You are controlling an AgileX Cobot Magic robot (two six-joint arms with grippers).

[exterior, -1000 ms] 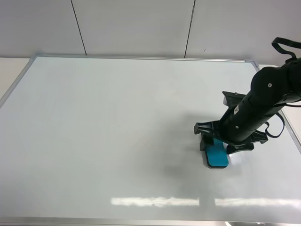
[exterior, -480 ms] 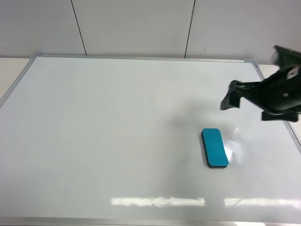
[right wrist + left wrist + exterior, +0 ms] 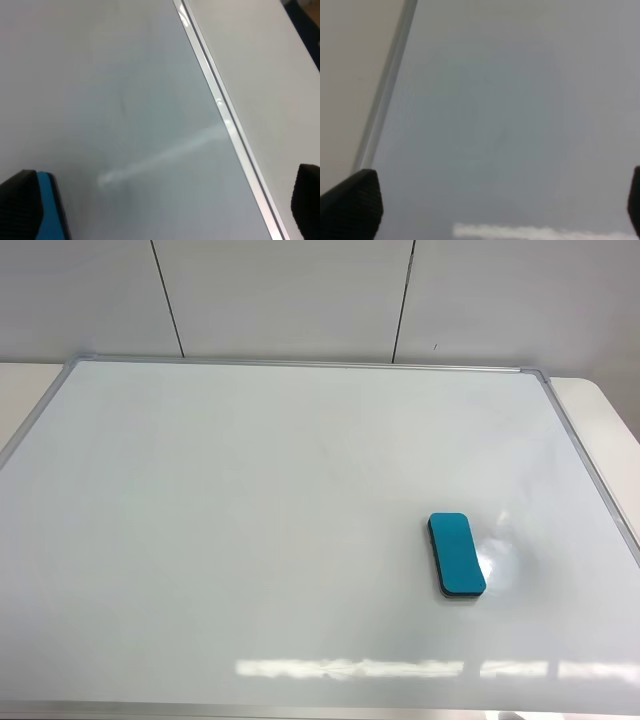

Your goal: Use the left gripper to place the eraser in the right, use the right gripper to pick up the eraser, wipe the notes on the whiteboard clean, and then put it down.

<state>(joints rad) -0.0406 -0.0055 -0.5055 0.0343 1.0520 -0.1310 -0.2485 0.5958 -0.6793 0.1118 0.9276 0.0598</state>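
Observation:
The teal-blue eraser (image 3: 457,554) lies flat on the whiteboard (image 3: 250,500), right of its middle, with nothing holding it. No red notes show on the board. Neither arm is in the exterior high view. In the right wrist view the right gripper (image 3: 162,202) is open and empty, and a corner of the eraser (image 3: 51,210) shows beside one fingertip (image 3: 17,200). In the left wrist view the left gripper (image 3: 492,202) is open and empty above the whiteboard near its silver frame (image 3: 385,95).
The whiteboard's silver frame (image 3: 585,470) runs along its right side, with cream tabletop (image 3: 610,410) beyond it. The same frame (image 3: 225,117) and tabletop (image 3: 265,75) show in the right wrist view. A grey panelled wall (image 3: 300,290) stands behind.
The right gripper, over the eraser a second ago, has let it go, lifted away to the right and left the exterior view. The eraser has stayed in place.

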